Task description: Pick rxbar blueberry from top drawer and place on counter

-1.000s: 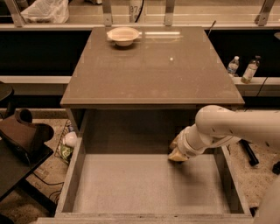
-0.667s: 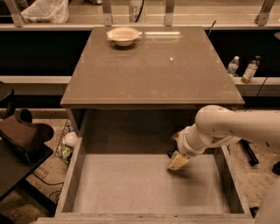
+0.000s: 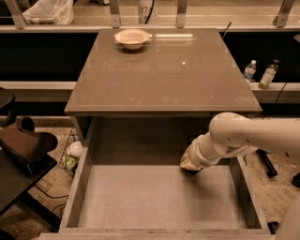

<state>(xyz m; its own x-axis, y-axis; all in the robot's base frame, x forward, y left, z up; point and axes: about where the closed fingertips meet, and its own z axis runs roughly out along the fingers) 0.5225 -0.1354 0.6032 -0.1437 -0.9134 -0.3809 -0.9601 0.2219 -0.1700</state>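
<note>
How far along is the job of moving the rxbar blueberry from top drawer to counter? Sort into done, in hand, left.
Done: the top drawer stands open. In hand: the gripper is low just right of its middle; the rxbar blueberry cannot be made out. Left: lifting it out and setting it on the counter, which shows a bowl but no bar.

Speckled floor (image 3: 279, 199); two bottles (image 3: 268, 76) on right ledge (image 3: 283, 89); metal posts (image 3: 114, 14) behind.

high front view, pincer (image 3: 190, 164) in drawer (image 3: 140, 201)
</note>
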